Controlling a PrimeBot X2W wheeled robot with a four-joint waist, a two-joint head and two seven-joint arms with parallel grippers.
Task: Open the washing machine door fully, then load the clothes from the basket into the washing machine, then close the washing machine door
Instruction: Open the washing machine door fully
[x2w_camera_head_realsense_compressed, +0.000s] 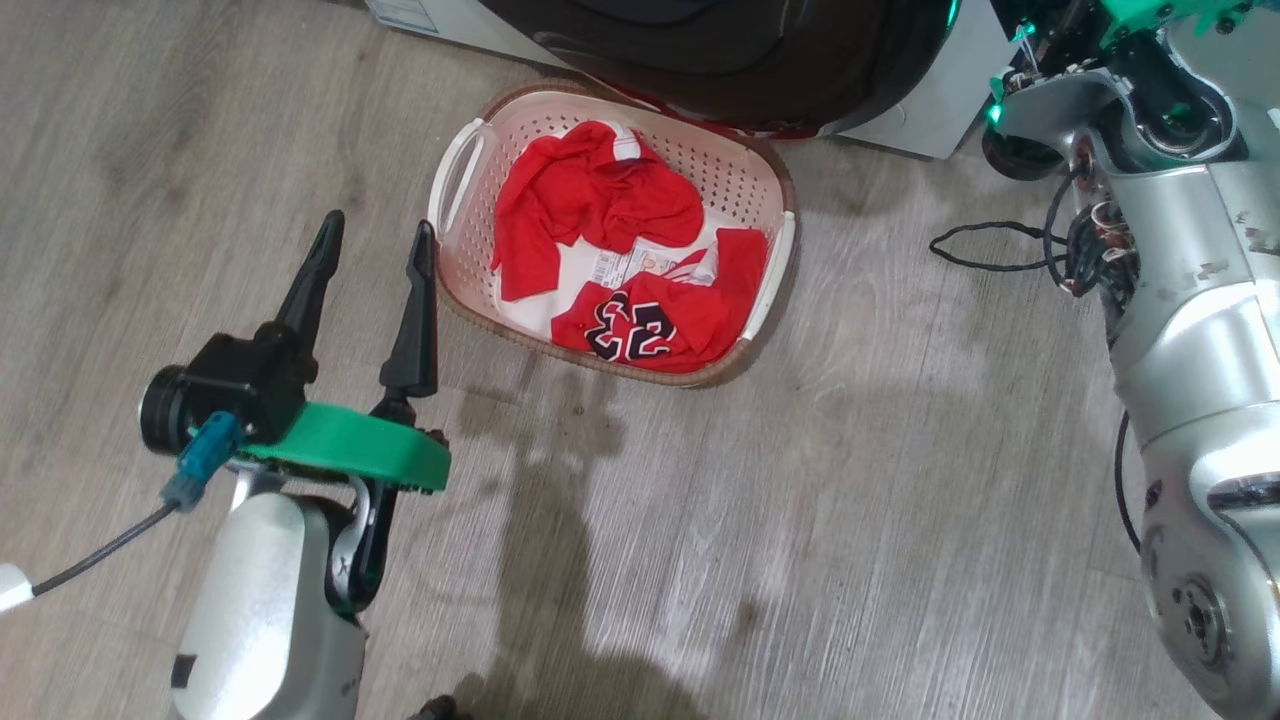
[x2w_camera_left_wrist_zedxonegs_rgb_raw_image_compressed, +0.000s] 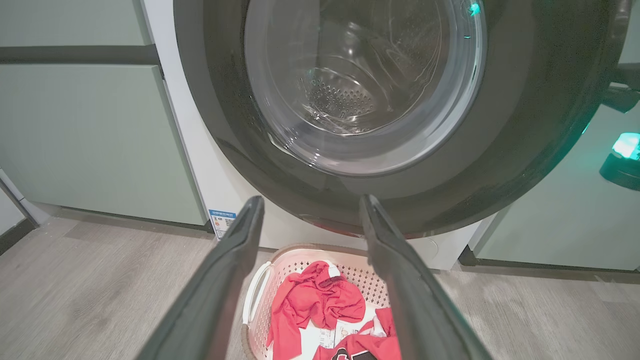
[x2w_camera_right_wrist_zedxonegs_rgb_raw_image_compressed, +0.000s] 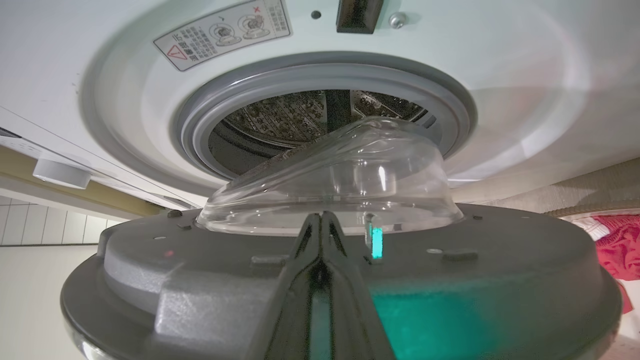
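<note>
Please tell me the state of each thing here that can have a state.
washing machine door: partly open.
washing machine: mouth uncovered, drum looks empty where visible.
basket: upright, loaded.
clothes: crumpled, inside basket.
left gripper: open, empty.
right gripper: shut, at door's inner side.

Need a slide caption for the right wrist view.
Shut right tool over the inner face of the open washing machine door, glass bowl ahead, steel drum beyond.

Red clothes (x2w_camera_head_realsense_compressed: 598, 195) in cream basket (x2w_camera_head_realsense_compressed: 722, 165), door (x2w_camera_left_wrist_zedxonegs_rgb_raw_image_compressed: 525, 150) ajar
</note>
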